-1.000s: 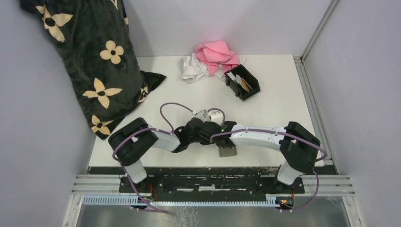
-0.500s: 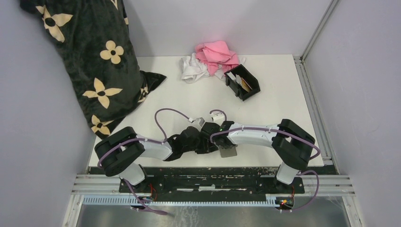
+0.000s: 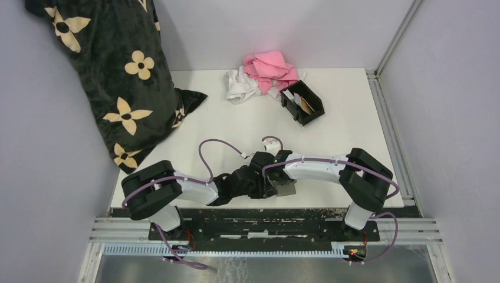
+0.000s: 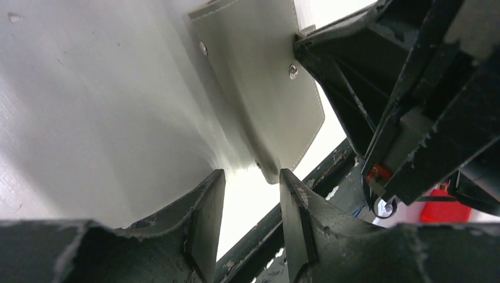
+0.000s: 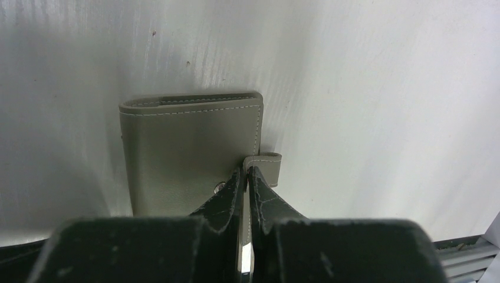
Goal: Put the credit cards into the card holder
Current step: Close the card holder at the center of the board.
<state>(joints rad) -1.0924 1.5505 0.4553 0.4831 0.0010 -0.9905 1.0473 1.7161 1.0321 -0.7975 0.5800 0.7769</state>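
The black box stands at the back of the table, with a tan card (image 3: 305,104) and a white card (image 3: 289,94) of the credit cards upright inside it. The card holder, a folded grey wallet (image 3: 285,187), lies at the front edge. My right gripper (image 5: 246,171) is shut on the wallet's strap tab (image 5: 264,166), over the grey wallet (image 5: 188,147). My left gripper (image 4: 252,177) is open and holds nothing; the near corner of the wallet (image 4: 265,88) lies just beyond its fingertips. In the top view the left gripper (image 3: 261,183) sits against the wallet's left side.
A black flowered blanket (image 3: 112,71) fills the back left. Pink cloth (image 3: 270,66) and white cloth (image 3: 240,85) lie behind the black box. The black front rail (image 3: 247,212) runs close under the wallet. The right arm's body (image 4: 413,106) crowds the left wrist view.
The left arm has pulled back toward the front edge, bringing its gripper low beside the wallet, jaws slightly wider. The right gripper stays shut on the strap, shifted slightly forward.
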